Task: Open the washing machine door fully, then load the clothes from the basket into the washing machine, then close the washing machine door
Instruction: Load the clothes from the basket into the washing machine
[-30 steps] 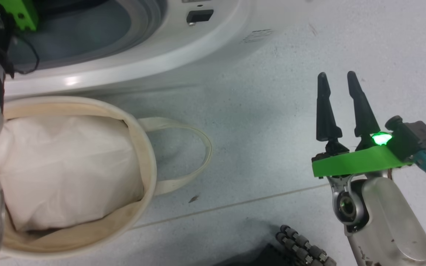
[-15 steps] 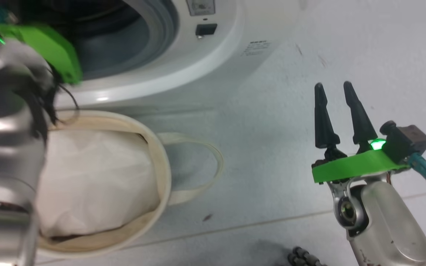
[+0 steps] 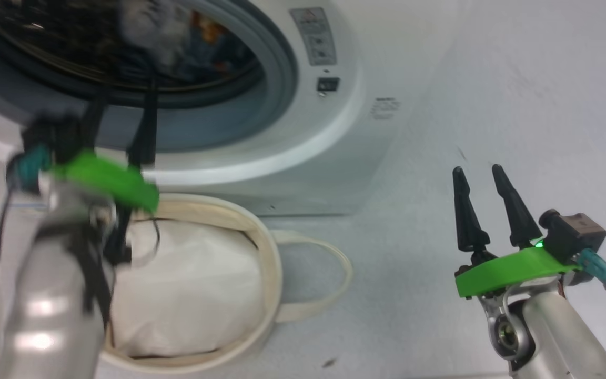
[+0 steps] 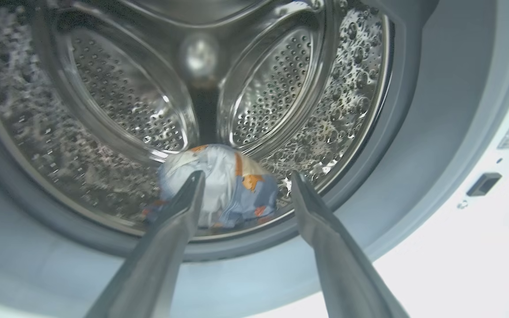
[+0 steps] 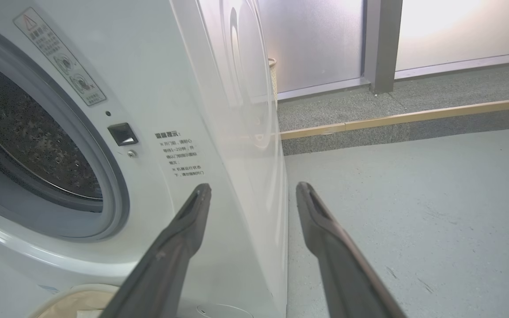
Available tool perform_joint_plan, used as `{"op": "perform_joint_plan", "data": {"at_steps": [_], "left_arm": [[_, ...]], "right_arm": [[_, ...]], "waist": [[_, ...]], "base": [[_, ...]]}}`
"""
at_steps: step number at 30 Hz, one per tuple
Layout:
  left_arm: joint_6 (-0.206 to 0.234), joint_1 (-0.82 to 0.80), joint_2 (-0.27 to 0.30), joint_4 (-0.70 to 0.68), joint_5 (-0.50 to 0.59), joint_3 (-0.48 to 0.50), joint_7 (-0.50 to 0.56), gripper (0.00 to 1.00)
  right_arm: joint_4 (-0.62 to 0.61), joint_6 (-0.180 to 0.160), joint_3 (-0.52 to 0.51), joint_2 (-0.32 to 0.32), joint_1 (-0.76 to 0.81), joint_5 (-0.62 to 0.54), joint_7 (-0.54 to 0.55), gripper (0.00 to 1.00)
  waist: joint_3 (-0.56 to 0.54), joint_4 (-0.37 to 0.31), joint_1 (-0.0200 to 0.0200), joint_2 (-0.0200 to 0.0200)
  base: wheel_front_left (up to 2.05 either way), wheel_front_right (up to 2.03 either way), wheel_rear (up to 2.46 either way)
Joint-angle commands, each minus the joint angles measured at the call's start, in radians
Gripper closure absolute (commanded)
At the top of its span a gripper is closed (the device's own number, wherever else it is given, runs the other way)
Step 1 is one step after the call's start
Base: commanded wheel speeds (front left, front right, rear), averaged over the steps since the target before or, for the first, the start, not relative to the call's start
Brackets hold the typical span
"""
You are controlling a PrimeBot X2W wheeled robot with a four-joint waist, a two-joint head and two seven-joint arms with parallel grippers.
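Left pincer (image 4: 248, 176) agape — clothes (image 4: 226, 187) inside drum (image 4: 117, 101).

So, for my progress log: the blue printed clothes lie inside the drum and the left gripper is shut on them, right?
No: the left gripper is open, jaws wide apart, as the left wrist view shows. The clothes do lie inside the drum.

One washing machine (image 3: 345, 142), one basket (image 3: 268, 273) (cream-white)

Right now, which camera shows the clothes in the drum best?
Left wrist view: the clothes lie clear and centred on the drum floor, just beyond the open left pincer. Head view gives a blurred patch of them; right wrist view catches the drum's edge.
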Motion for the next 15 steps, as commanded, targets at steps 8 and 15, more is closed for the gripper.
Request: {"op": "perform_joint_plan", "data": {"at_steps": [8, 15], "left_arm": [[-0.006, 0.333, 0.027, -0.298, 0.029, 0.137, -0.006, 0.00], [-0.010, 0.471, 0.014, -0.370, 0.064, 0.164, -0.006, 0.00]], "right_arm": [[-0.120, 0.001, 0.010, -0.033, 0.063, -0.011, -0.012, 0.00], [-0.148, 0.001, 0.001, -0.053, 0.122, -0.021, -0.012, 0.00]], "waist": [[-0.145, 0.104, 0.0002, 0.0000], [-0.207, 0.137, 0.0002, 0.0000]], "base": [[0.00, 0.00, 0.00], [0.00, 0.00, 0.00]]}}
